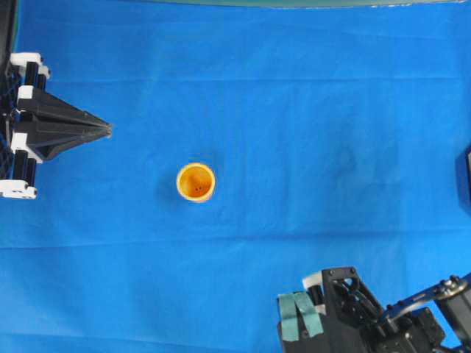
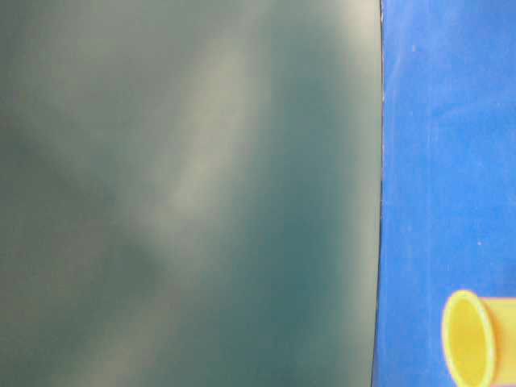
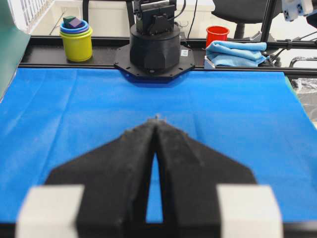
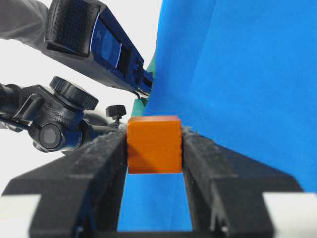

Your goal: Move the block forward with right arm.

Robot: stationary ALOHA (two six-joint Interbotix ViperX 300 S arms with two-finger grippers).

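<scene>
The block [image 4: 154, 144], a small orange cube, sat clamped between the two padded fingers [image 4: 101, 163] of the right gripper [image 4: 154, 148], as the right wrist view showed; both side faces met the pads squarely and the top face stayed level. In the overhead view the block itself was out of view; a camera mount stood at the near right corner of the table [image 1: 294, 110], well apart from the yellow-orange cup [image 1: 196, 182] near the table's middle. The block hung above the blue cloth. The left gripper [image 3: 156, 124] lay at the left edge, its pointed fingers pressed together on nothing. Judged from this, the step in hand was the carry forward: the grip looked centred and should be kept unchanged, the travel kept straight and slow toward the far edge, passing to the right of the cup, with release only once the block was set flat.
</scene>
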